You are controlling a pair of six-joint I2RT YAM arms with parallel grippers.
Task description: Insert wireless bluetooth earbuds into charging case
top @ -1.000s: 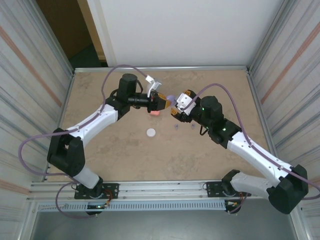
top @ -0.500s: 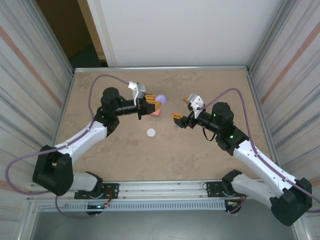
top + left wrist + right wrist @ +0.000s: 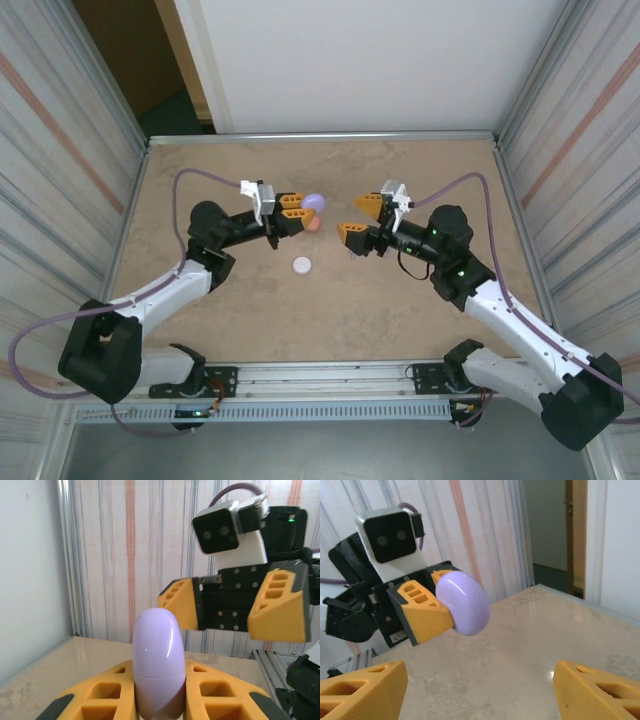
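My left gripper (image 3: 303,207) is shut on a purple egg-shaped charging case (image 3: 314,202), holding it above the table with its lid closed. In the left wrist view the case (image 3: 157,665) stands upright between the yellow fingers (image 3: 105,695). My right gripper (image 3: 357,218) faces it from the right, open, with nothing between its fingers (image 3: 367,690). In the right wrist view the purple case (image 3: 463,602) sticks out of the left gripper's yellow finger (image 3: 422,611), apart from my jaws. The earbuds are hidden in these views.
A pink-red case (image 3: 313,225) lies on the tan table just below the held case. A white case (image 3: 302,265) sits nearer the arms. Metal rails (image 3: 320,137) and striped walls (image 3: 60,150) bound the table (image 3: 250,320).
The left arm has drawn back to the left with the purple case in its grip. The right gripper has risen and turned to face the case, staying open.
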